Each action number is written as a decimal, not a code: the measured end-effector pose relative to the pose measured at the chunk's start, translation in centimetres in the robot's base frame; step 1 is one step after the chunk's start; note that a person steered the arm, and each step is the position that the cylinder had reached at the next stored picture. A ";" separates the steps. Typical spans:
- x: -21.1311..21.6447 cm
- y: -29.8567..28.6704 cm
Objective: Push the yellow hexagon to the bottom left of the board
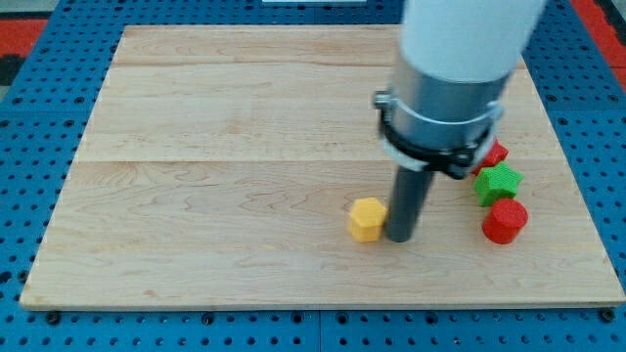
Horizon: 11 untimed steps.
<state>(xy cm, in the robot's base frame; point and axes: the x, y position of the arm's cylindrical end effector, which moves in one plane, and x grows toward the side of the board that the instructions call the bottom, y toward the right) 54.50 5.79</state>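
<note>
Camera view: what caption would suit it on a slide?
My tip touches the yellow hexagon from the view's right on the wooden board.

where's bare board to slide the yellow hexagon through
Bare wood runs from the yellow hexagon to the view's left edge and bottom-left corner. My tip touches its right side. Crowded at right: green star, red cylinder, another red block.

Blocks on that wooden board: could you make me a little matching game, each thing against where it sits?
Things:
1. yellow hexagon
2. green star
3. red cylinder
4. my tip

Places:
A. nearest the board's right edge, lowest of the right-hand group
B. just right of the yellow block, against it
C. near the board's middle, towards the bottom
D. directly above the red cylinder

Pairs: 1-C, 2-D, 3-A, 4-B
</note>
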 end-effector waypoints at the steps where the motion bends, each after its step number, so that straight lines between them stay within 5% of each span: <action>1: -4.2 -8.5; 2: -8.0 -5.2; 5: -2.2 -18.5; 8: -8.4 -29.1; 9: -4.6 -28.9; 10: -6.4 -26.1; 11: -14.4 -19.2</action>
